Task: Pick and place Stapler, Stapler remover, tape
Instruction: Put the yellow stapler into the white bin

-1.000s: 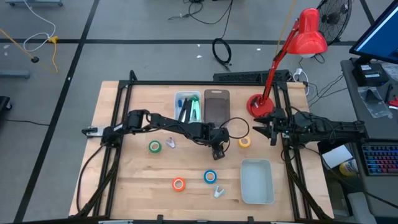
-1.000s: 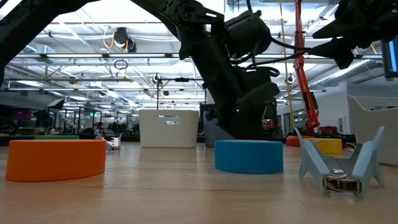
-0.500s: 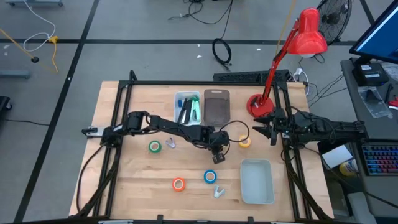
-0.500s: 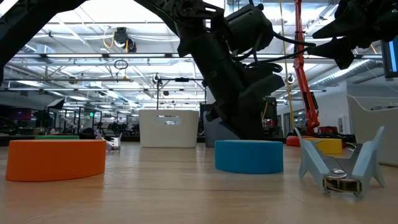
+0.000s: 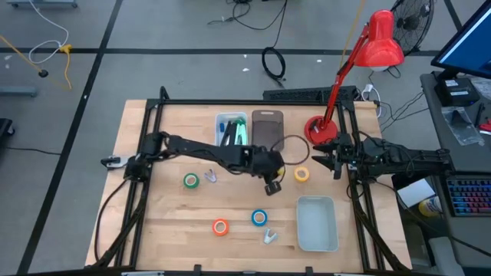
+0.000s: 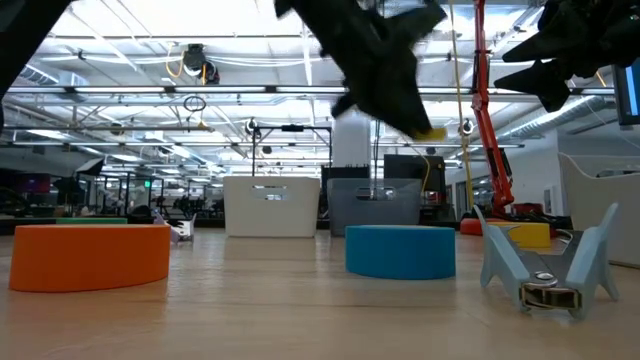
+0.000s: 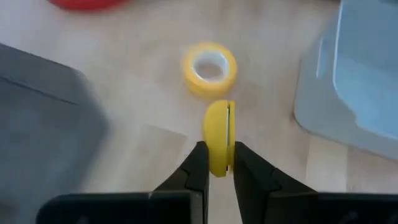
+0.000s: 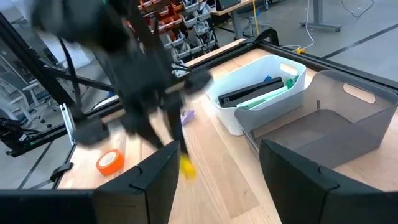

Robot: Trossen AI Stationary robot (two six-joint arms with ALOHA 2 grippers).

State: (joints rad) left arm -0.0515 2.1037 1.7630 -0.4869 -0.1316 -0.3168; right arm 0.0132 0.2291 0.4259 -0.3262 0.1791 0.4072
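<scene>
Your left hand (image 7: 217, 163) clamped on small yellow piece (image 7: 219, 137), held edge-on above table (image 5: 165, 222). Yellow tape (image 7: 209, 67) lies flat just ahead. Pale bin (image 5: 317, 223) off to side, nearer than right hand (image 5: 331, 157), which waits with fingers apart.

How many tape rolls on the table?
4: green roll left of centre, yellow roll right of centre, orange roll and blue roll near the front. The yellow piece in the left gripper is not a tape roll.
</scene>
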